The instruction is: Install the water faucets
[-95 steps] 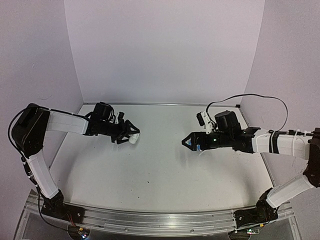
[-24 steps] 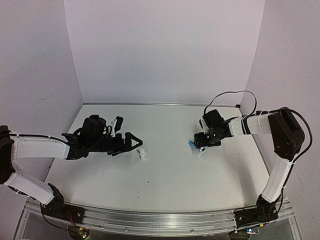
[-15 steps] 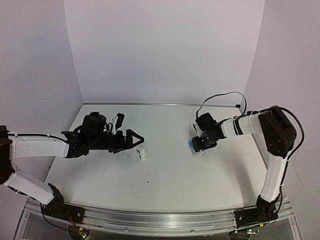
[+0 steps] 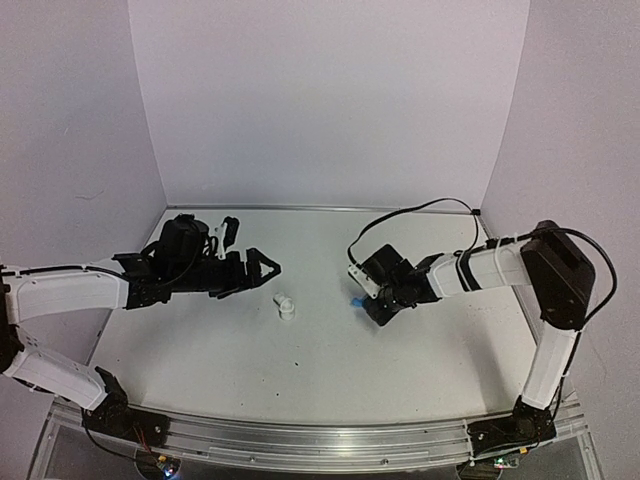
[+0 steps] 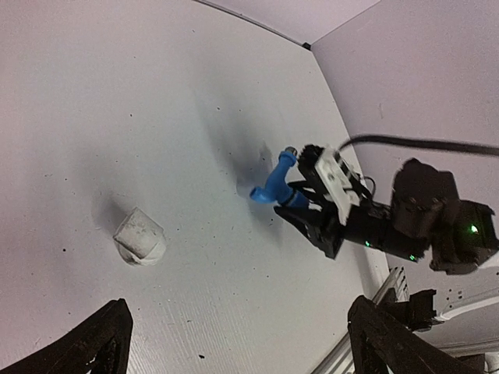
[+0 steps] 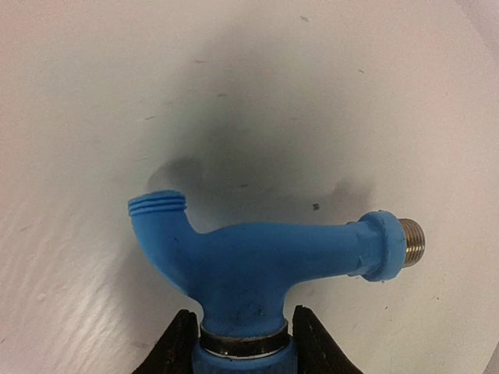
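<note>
The bright-blue T-shaped tap has a threaded metal end and hangs just above the white table, casting a shadow. My right gripper is shut on its lower collar, one finger on each side. In the top view the tap sticks out to the left of the right gripper, right of centre. The small white cylindrical fitting lies alone on the table. My left gripper is open and empty, hovering just up and left of the fitting. In the left wrist view the fitting lies ahead of the left gripper, with the tap beyond it.
White walls close in the table at the back and on both sides. An aluminium rail runs along the near edge by the arm bases. The right arm's black cable loops above the table.
My right gripper has closed on the blue tap and carried it left towards the middle of the table. The left gripper has opened, released the white fitting onto the table and risen.
</note>
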`<control>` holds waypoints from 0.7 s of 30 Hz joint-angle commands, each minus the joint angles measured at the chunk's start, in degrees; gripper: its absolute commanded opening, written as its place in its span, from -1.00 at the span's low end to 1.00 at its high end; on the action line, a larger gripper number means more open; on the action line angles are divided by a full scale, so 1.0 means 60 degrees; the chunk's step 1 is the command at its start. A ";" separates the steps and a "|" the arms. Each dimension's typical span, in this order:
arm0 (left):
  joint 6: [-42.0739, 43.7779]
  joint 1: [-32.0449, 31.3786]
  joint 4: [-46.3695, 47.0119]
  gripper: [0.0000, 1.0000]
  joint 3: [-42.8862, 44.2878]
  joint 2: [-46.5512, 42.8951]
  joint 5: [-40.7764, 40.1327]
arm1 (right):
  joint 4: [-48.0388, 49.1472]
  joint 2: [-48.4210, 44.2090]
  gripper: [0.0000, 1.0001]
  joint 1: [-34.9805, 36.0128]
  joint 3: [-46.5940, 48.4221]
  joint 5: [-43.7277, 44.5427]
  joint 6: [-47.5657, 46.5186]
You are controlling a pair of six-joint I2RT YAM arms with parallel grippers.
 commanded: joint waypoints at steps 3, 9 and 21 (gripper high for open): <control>-0.0128 -0.0010 -0.0517 0.99 0.0764 -0.0175 -0.0182 | 0.1159 -0.3159 -1.00 0.1679 -0.1386 -0.2496 -0.2032; 0.0128 0.0011 -0.0461 0.99 0.2190 0.1098 0.2334 | 0.1514 -0.4400 -1.00 0.1946 -0.1778 -0.4991 -0.1968; 0.0169 -0.1168 -0.0194 0.67 0.4211 0.4119 0.5832 | 0.1540 -0.4718 -1.00 0.2121 -0.1409 -0.5081 -0.2187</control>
